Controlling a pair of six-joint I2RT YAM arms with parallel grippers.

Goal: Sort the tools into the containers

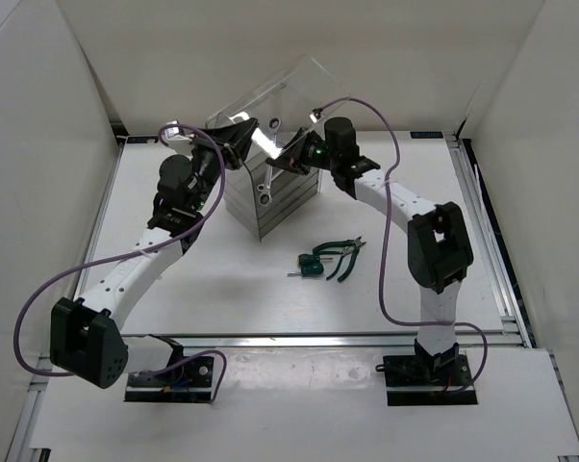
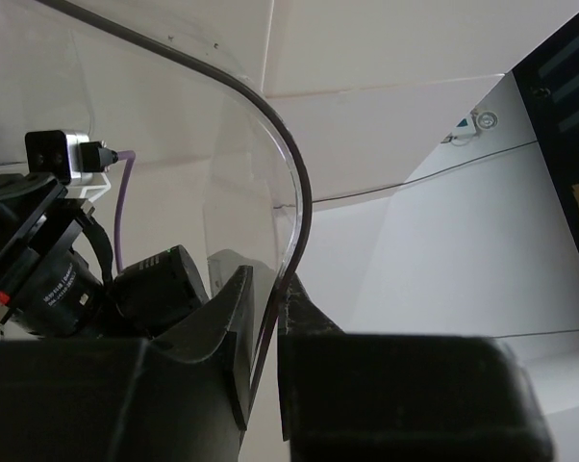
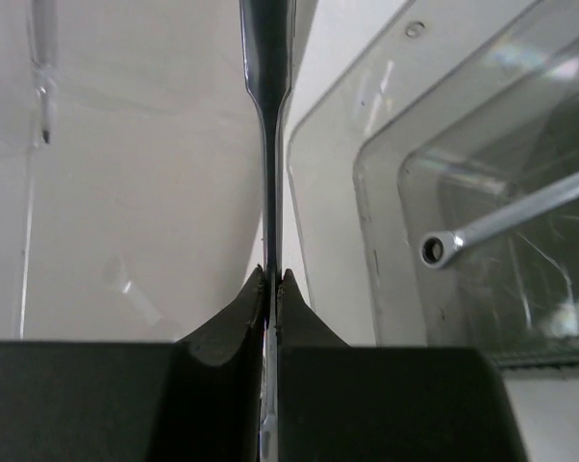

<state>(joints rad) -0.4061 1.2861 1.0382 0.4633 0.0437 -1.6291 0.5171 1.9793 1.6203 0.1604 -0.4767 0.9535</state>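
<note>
item: 1 silver wrench (image 3: pixel 267 115), clamped at its thin shank by the right gripper (image 3: pixel 270 279), held at the rim of the top drawer (image 3: pixel 339 173), where a 2nd wrench (image 3: pixel 506 219) is laid. judged rigid, slick, light; a shank grip is favoured. left gripper (image 2: pixel 267 289) is pinched on the clear lid (image 2: pixel 222 144).

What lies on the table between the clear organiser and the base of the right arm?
The dark-green pliers and the green-handled screwdrivers lie there, as the top view shows.
</note>
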